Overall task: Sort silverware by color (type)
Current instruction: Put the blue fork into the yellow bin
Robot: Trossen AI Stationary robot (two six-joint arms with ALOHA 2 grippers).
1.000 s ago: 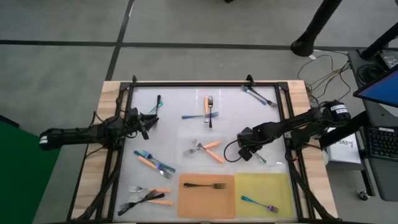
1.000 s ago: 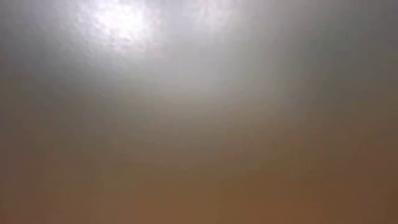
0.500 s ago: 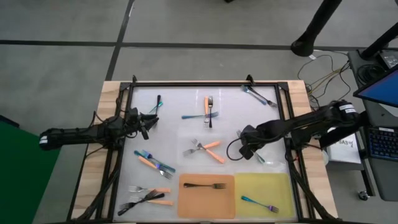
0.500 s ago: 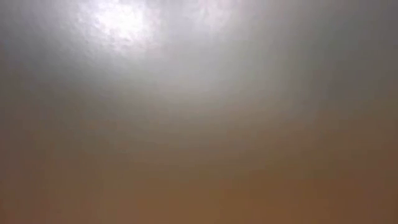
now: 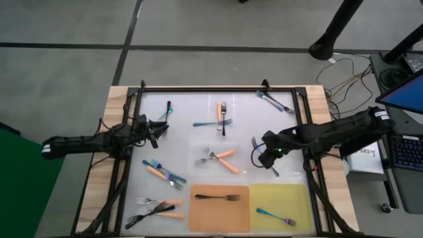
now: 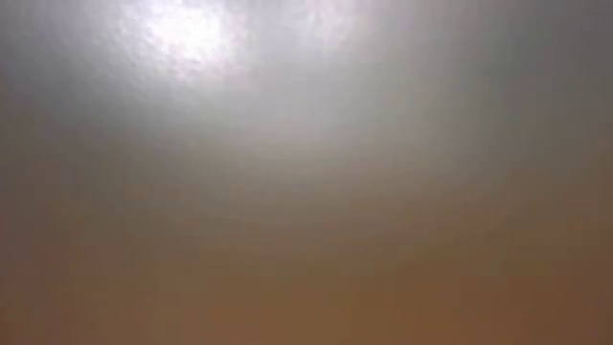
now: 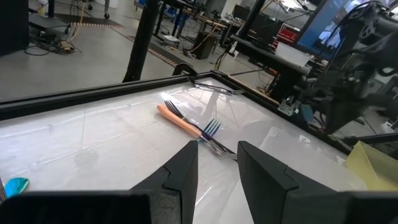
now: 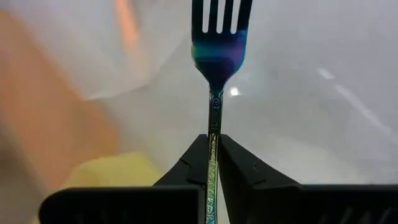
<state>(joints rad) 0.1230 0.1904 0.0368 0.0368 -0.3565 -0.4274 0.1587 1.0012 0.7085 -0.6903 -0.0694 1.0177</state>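
Note:
My right gripper (image 5: 266, 157) is over the right middle of the white table top and is shut on an iridescent fork (image 8: 219, 43). Its tine end (image 5: 254, 143) and its teal handle end (image 5: 273, 170) show on either side of the fingers. At the table's left side my left gripper (image 5: 157, 127) stands open with nothing in it. Past its fingers (image 7: 186, 171), an orange-handled fork (image 7: 180, 120) lies crossed with an iridescent one (image 7: 211, 129). The low view shows only blur. My right gripper pinches the fork's thin handle (image 8: 214, 121) between its two fingers, a little behind the head. The fingers come slanting down from the table's right side. The tines (image 8: 222, 15) stick out past the fingertips, and the fork looks lifted clear of the table.
A black fork (image 5: 217, 197) lies on the orange mat (image 5: 218, 217) and an iridescent fork (image 5: 276, 216) on the yellow mat (image 5: 281, 197), both at the near edge. More forks lie at the far side (image 5: 221, 116), the far right (image 5: 274, 101), the centre (image 5: 218, 158) and the near left (image 5: 157, 208).
My right gripper has risen and drawn back a little toward the table's right edge, staying shut. It has taken the iridescent fork up off the table with it.

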